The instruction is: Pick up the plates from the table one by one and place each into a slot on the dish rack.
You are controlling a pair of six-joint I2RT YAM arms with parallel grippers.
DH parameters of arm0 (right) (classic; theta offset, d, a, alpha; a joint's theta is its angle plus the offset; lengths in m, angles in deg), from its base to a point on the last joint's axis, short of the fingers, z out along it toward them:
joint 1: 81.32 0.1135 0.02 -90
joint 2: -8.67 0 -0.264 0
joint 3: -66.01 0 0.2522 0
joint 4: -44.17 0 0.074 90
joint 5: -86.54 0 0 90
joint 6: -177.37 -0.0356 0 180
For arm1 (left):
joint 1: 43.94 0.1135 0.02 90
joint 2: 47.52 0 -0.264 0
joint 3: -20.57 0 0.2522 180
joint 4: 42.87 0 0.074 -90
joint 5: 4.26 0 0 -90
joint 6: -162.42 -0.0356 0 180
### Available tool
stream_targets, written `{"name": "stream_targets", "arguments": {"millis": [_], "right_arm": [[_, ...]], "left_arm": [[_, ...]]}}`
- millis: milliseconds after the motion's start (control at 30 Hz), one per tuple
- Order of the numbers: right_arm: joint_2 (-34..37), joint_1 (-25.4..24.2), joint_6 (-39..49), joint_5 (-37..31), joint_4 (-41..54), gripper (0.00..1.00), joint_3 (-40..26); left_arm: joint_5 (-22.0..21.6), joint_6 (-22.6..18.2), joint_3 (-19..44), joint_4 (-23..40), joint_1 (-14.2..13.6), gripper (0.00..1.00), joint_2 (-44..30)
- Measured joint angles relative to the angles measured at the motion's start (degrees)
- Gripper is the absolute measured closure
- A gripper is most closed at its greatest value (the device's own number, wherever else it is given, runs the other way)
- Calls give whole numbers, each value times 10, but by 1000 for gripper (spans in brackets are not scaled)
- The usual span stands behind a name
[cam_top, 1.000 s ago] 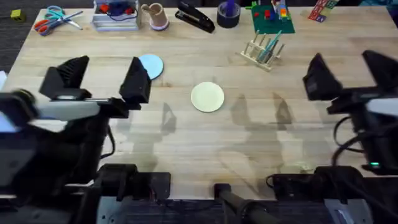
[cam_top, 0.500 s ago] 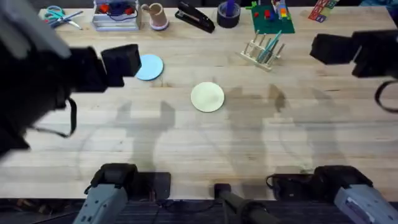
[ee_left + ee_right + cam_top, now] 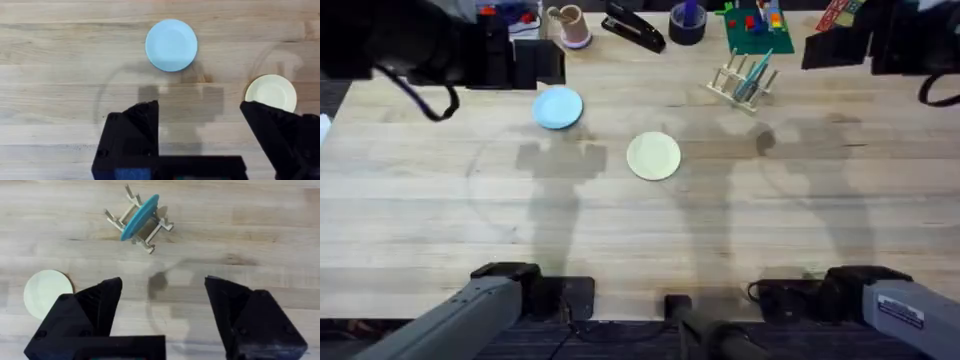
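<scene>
Pick step not yet started: light blue plate [image 3: 558, 107] and cream plate [image 3: 653, 156] are seen flat on the surface [image 3: 640, 240], apart from each other, with the dish rack [image 3: 744, 80] off to the right already holding one teal plate [image 3: 139, 216] on edge. Left end effector [image 3: 200, 125] is held wide open above the blue plate, nothing gripped, and a closing in the air, still high over the table, is judged next. Right end effector [image 3: 162, 300] is also wide open and empty, above bare surface near the rack.

Bench [image 3: 620, 230]: we log pale wood in plank strips, smooth, low sheen. Blue plate [image 3: 558, 107] and cream plate [image 3: 653, 156]: smooth, matt. Dish rack [image 3: 140, 220]: bare light wood dowels. Left pincer [image 3: 200, 137] and right pincer [image 3: 162, 310]: matt black plastic.
</scene>
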State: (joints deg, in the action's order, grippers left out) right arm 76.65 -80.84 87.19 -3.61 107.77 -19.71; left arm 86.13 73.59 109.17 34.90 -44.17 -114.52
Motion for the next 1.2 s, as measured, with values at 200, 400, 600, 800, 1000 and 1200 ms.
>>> {"name": "stream_targets", "arguments": {"millis": [200,400,600,800,1000,1200], "right_arm": [[2,3,0,0,2,7,-2],[2,3,0,0,2,7,-2],[2,3,0,0,2,7,-2],[2,3,0,0,2,7,-2],[2,3,0,0,2,7,-2],[2,3,0,0,2,7,-2]], "left_arm": [[1,1,1,-4,0,8,-26],[3,2,1,-6,0,8,-26],[3,5,1,-8,0,415,-26],[6,4,1,-17,2,957,-26],[86,-20,1,-18,57,959,-26],[213,-70,2,-18,154,959,-33]]}}
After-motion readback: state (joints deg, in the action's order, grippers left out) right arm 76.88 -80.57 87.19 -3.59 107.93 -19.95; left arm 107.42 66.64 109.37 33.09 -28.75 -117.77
